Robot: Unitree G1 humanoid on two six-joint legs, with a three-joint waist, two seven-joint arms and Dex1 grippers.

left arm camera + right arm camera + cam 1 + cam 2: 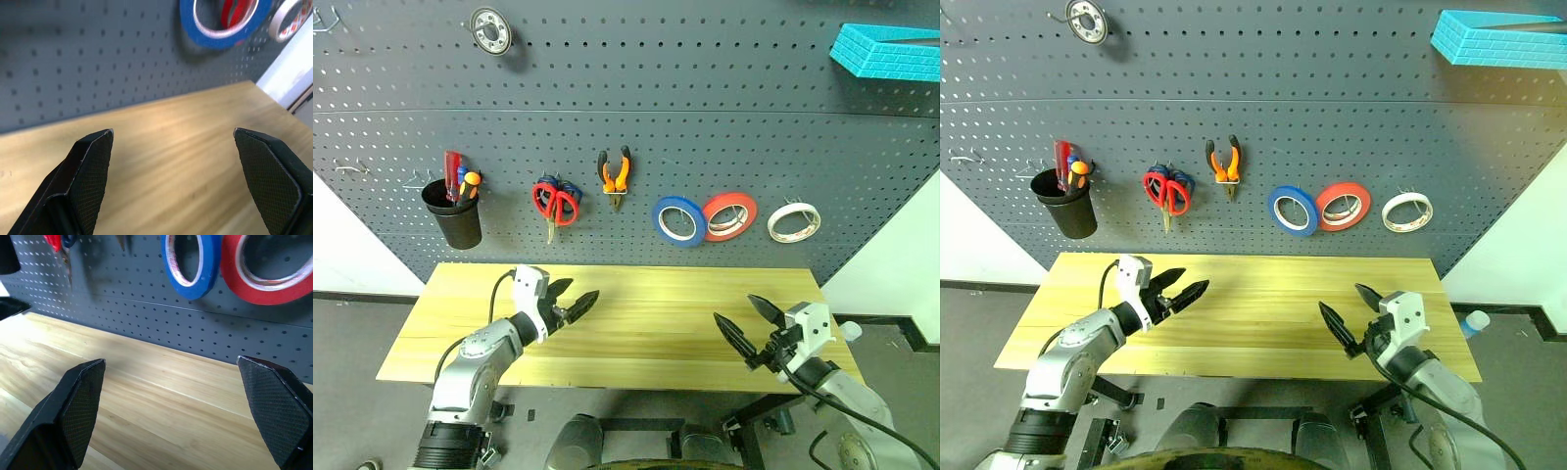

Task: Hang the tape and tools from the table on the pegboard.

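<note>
You are holding both grippers low over the near part of the table (636, 323), and neither is carrying anything. Your left gripper (576, 299) is hovering over the left half of the boards with its two black fingers spread apart, pointing inward toward the middle. Your right gripper (746, 320) is hanging over the right half near the front edge, its fingers standing wide apart too, angled inward and up. In each wrist view you are looking between parted fingertips at bare wood.

The light yellowish tabletop is lying bare between and beyond the grippers.

Past the far edge of the table, the dark grey pegboard (705, 88) is rising as the back wall, and the task's things are hanging there in a row. At the left, a black cup (455, 215) is sitting on the board, holding the slim red-handled screwdriver (452, 171) upright beside blue and orange handles. To its right, the red-handled scissors (555, 204) are hanging blades down, in front of a blue-handled pair. Next, the orange-and-black pliers (615, 174) are hanging nose down. Further right, a blue roll (679, 219) and a red-orange roll (729, 215) are overlapping each other, and the whitish-cream tape (793, 221) is hanging just beyond them, apart from the red-orange one.

Higher up, a round metal disc (491, 30) is sitting at the upper left of the board, and a turquoise block (891, 51) is jutting out at the upper right.
</note>
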